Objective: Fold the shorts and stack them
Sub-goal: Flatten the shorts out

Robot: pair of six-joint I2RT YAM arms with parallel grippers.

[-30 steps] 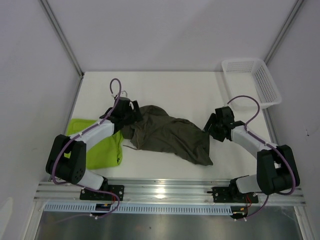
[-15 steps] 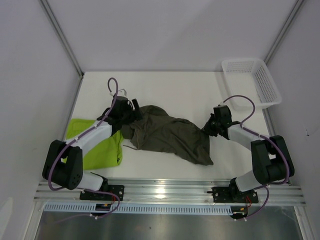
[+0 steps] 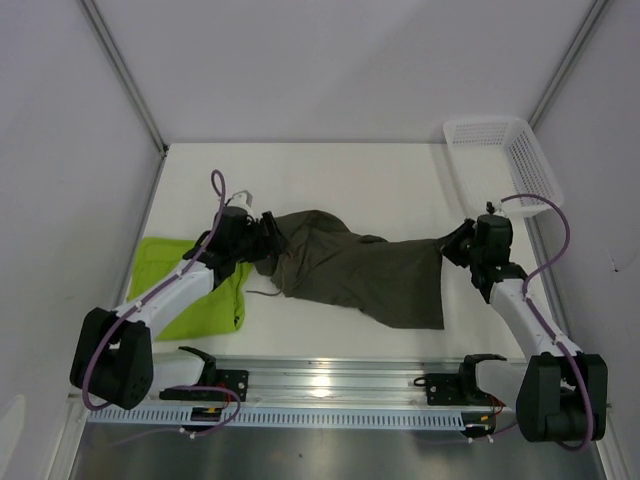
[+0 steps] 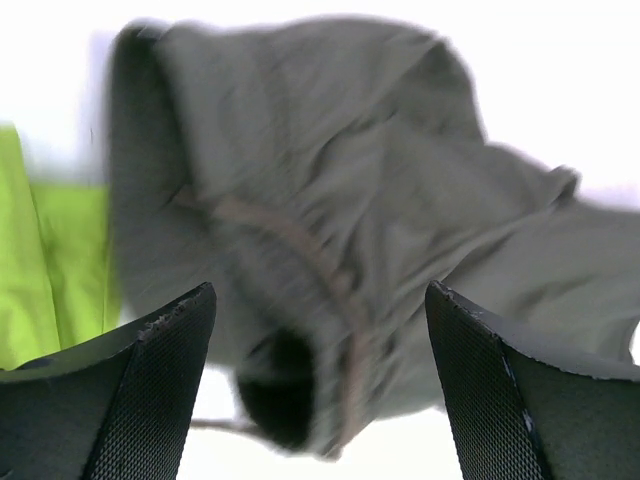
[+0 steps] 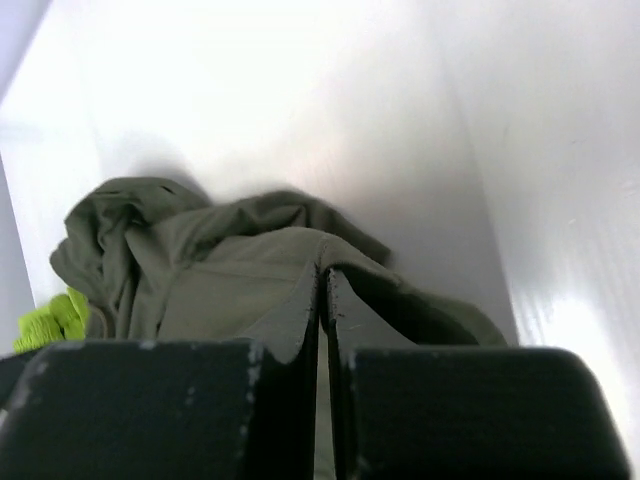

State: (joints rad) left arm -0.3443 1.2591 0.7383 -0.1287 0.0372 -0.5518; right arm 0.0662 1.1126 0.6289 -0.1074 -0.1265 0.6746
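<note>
Since a second ago the right claw point(image 5: 322, 288) has swung out toward 3 o'clock, dragging the olive shorts point(image 3: 350, 270) flatter. It is pressed together on their edge, a pinch the right wrist view shows. The left claw point(image 4: 318, 295) hangs spread over their bunched end at 9 o'clock, arm stretched low. Green shorts point(image 3: 190, 290) lie just beside, at 8. The table point(image 3: 350, 180) stretches on toward 12, and the basket point(image 3: 520, 160) sits at 2.
</note>
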